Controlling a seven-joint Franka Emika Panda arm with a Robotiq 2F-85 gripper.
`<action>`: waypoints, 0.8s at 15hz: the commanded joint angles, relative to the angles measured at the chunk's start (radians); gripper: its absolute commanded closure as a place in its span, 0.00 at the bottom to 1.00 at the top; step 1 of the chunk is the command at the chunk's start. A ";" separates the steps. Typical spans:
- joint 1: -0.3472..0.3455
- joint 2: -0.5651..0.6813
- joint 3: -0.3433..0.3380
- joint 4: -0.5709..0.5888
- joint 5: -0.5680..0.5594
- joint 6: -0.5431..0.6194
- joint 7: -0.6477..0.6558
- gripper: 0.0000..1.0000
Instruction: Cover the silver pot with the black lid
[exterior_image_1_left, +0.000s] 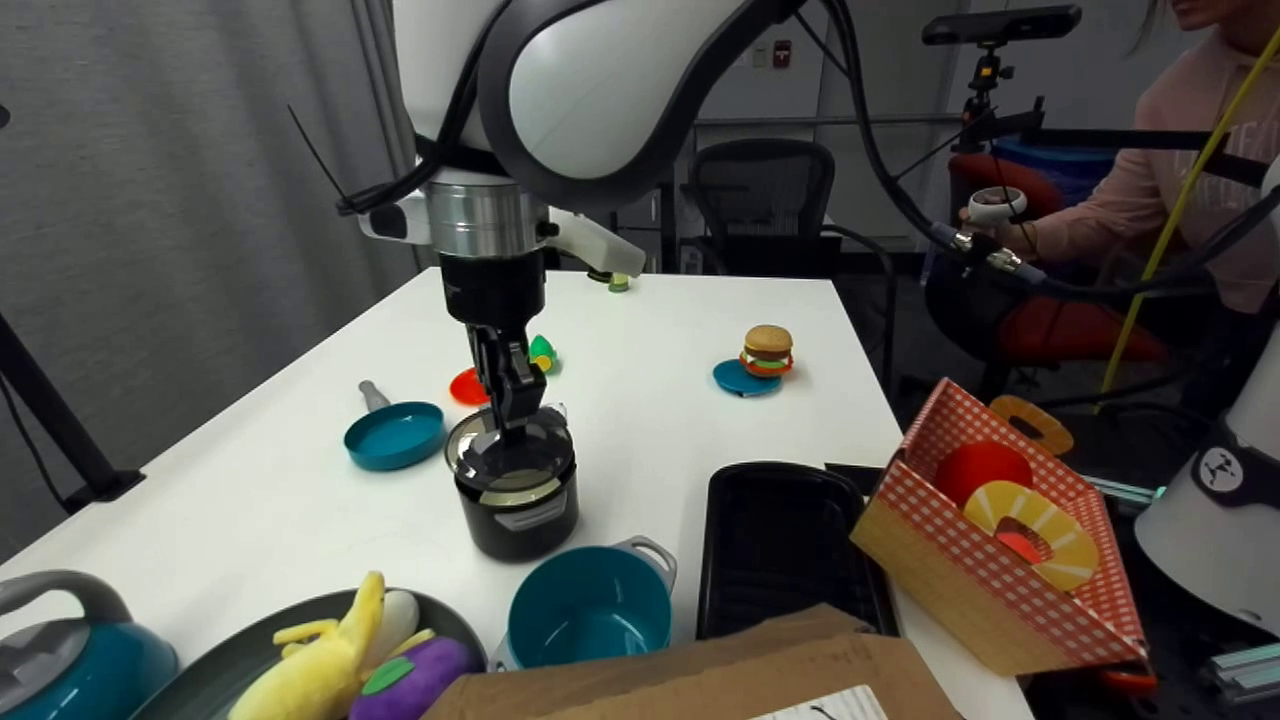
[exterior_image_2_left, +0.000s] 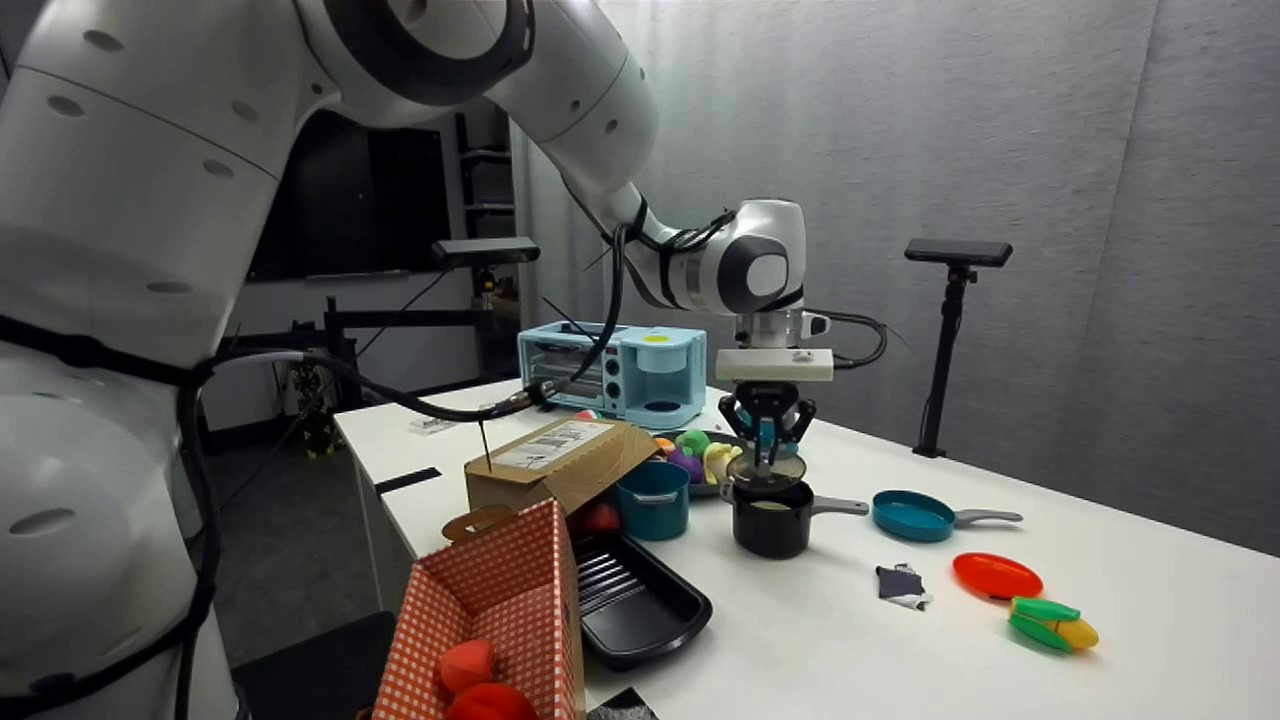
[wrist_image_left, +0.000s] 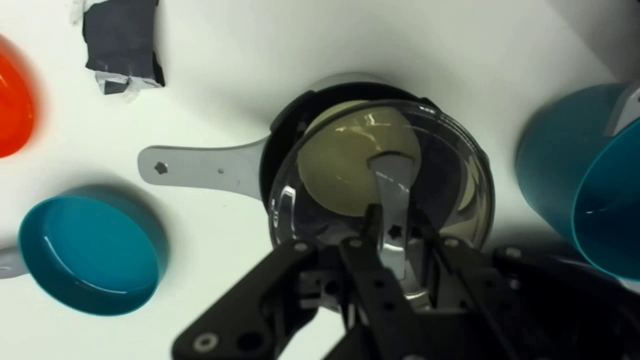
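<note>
Plainly enough, the gripper (wrist_image_left: 396, 225) is pinched on the grey handle (wrist_image_left: 394, 185) of the lid (wrist_image_left: 432, 172), one finger to either side of it. Clear glass with a thin rim, the lid is held over the pot (exterior_image_2_left: 770, 530) but off centre: in the wrist view it lies low and to the right, leaving a crescent of the pot's mouth bare at upper left. Whether lid and pot touch anywhere, I cannot tell. The pot is black-sided and stands upright on the white table (exterior_image_1_left: 660, 400); its long handle (wrist_image_left: 205, 167) is grey. A pale round thing (wrist_image_left: 350, 160) shows inside, mostly through the glass.

Away from the long handle, the teal pot (exterior_image_2_left: 652, 505) stands near. Off the long handle's end lies the teal pan (exterior_image_2_left: 912, 515), and on that side too are a dark patch (wrist_image_left: 122, 42), a red plate (exterior_image_2_left: 997, 576) and, just beside the plate, toy corn (exterior_image_2_left: 1055, 628).

Beyond the teal pot, a big pan (exterior_image_1_left: 225, 660) holds a banana (exterior_image_1_left: 320, 680) and an eggplant (exterior_image_1_left: 420, 675). A cardboard box (exterior_image_2_left: 560, 450) and a black tray (exterior_image_2_left: 640, 600) are near the teal pot, with a checked basket (exterior_image_1_left: 930, 575) at the table's edge. Well apart, a burger (exterior_image_1_left: 768, 345) overlaps a blue plate (exterior_image_1_left: 735, 378) in an exterior view.
</note>
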 joint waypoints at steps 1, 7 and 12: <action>-0.006 0.046 0.000 0.055 -0.035 -0.009 0.035 0.96; -0.001 0.077 0.001 0.073 -0.050 -0.011 0.048 0.96; 0.000 0.089 0.000 0.086 -0.056 -0.015 0.059 0.44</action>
